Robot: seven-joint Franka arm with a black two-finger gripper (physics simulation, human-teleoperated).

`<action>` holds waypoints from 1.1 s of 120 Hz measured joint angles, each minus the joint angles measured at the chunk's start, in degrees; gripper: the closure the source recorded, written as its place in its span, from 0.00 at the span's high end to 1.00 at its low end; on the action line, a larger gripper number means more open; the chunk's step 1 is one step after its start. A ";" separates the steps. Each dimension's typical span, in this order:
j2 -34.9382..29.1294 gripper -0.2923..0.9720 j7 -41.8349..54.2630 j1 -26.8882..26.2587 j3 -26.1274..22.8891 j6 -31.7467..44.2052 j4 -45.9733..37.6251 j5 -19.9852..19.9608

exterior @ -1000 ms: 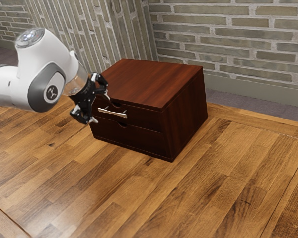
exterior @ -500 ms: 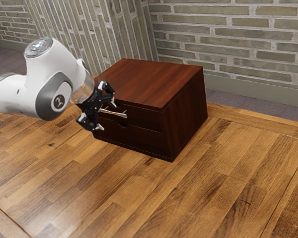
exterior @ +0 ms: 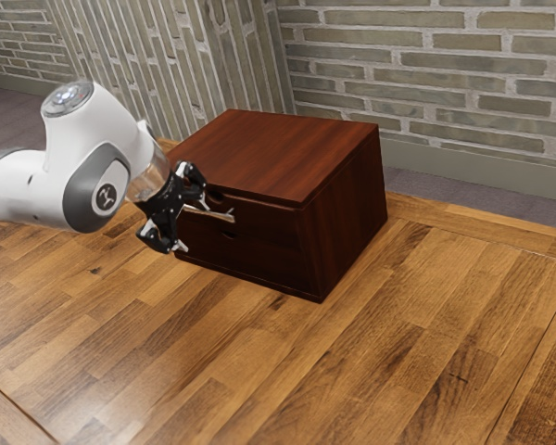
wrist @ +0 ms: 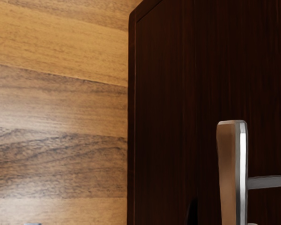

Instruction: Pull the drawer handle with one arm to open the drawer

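Exterior view: the gripper [exterior: 178, 213] is at the front of the cabinet [exterior: 287, 148]. Its fingers look spread, one above and one below the end of the handle [exterior: 213, 214] nearer the arm, not pinching it. The handle sits on the top drawer [exterior: 264, 222], which looks closed or barely out; nothing inside shows. The lower drawer [exterior: 250, 258] is closed too. The step in hand is the pull. Next, I judge: keep pulling straight away from the cabinet, level with the table [exterior: 371, 352]

Wrist view: the handle [wrist: 232, 173] and one post stand off the dark drawer [wrist: 178, 93] front, close under the hand, with the table [wrist: 56, 117] beside it
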 joint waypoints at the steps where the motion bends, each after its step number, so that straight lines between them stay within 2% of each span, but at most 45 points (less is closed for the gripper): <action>1: -0.01 0.65 0.00 0.00 0.00 0.00 0.00 -0.02; 65: -2.14 0.64 0.09 0.22 0.21 -0.24 -3.14 -0.93; 101: -6.33 0.64 -0.08 -0.22 1.12 -0.23 -7.14 -1.27; 132: -7.35 0.64 -0.49 0.26 1.40 -0.78 -8.72 -0.67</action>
